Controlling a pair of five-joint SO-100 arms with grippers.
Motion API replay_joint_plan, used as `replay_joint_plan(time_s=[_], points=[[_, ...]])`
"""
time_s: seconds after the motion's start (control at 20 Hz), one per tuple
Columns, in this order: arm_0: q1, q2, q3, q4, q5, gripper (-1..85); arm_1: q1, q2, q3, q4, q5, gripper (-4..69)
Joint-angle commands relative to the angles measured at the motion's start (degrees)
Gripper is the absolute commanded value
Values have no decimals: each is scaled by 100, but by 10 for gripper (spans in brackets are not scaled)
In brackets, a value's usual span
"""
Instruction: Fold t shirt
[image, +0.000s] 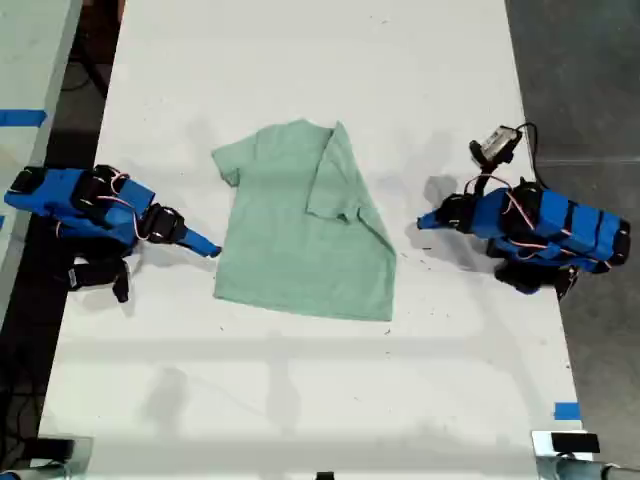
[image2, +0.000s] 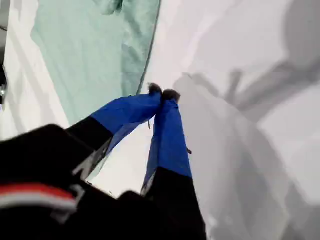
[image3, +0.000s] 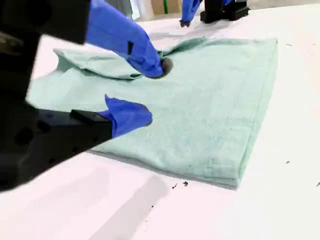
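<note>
A long white table (image: 300, 60) fills the exterior view, with dark grey floor (image: 575, 70) along its right side.

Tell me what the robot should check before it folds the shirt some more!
1. The t shirt lies flat on the table: ok.
2. Side at the exterior view's right folded in: ok.
3. Sleeve at the exterior view's left folded in: not ok, it lies spread out.
4. My first gripper is clear of the cloth: ok, jaws shut, holding nothing.
5. My second gripper is ready to grab: ok, jaws open.
6. My second gripper is low enough to catch the shirt's edge: cannot tell.
</note>
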Motion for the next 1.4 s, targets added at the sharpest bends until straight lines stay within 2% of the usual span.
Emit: replay_joint_plan(time_s=[0.0,0.35,0.45,0.6,0.7,0.75,0.8,0.85,0.95,1.05,1.35], points=[[-2355,53,97,-914,-9,0,-114,97,264,237,79,10],[-2338,53,97,-914,0,0,-176,97,255,237,53,10],[-2162,53,97,-1037,343,0,-185,97,255,237,70,10],[-2206,-1107,-791,-1644,879,-1,-141,97,255,237,35,10],[-2839,-4078,-3146,-1143,1547,0,-123,97,255,220,9,10],[-3234,-5643,-4324,-721,1951,96,-123,97,255,220,9,10],[-3665,-6996,-5282,-396,2399,236,-149,97,255,220,26,10],[-4140,-8077,-5933,-308,2856,266,-158,97,255,220,26,10],[-5098,-9694,-6724,-290,3437,284,-158,97,255,220,0,10],[-5704,-10670,-7189,-281,3683,291,-167,97,255,220,-18,10],[-6451,-11083,-7312,-308,3542,287,-185,97,246,211,-26,10]])
